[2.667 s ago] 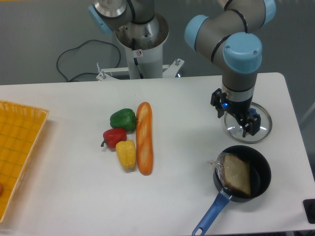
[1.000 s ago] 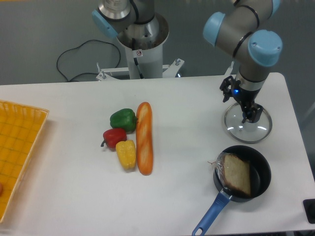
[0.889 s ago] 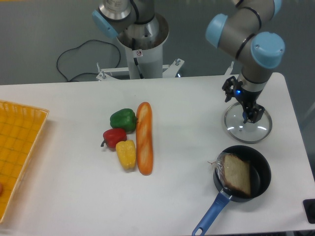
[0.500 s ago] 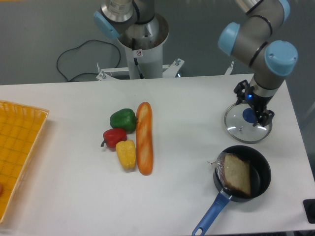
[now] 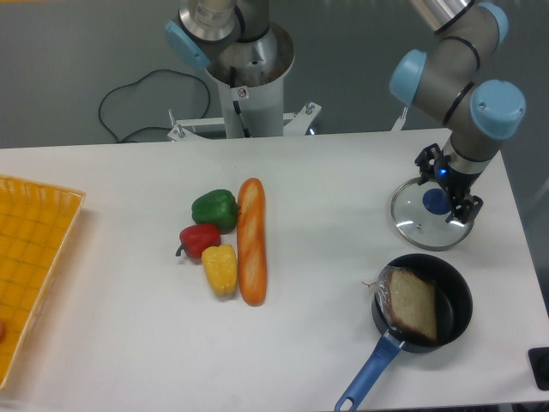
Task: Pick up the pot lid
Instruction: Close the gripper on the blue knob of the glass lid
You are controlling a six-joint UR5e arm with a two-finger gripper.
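One arm (image 5: 497, 107) angled down o/ pot lid (image 5: 415, 225), w/ jaws spread wide.

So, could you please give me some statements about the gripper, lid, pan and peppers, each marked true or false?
1. The gripper is open. True.
2. The knob on the pot lid is red. False: the knob is blue.
3. A brown piece lies in the black pan. True.
4. The red pepper lies in the pan. False: it lies between the green pepper and the yellow pepper.
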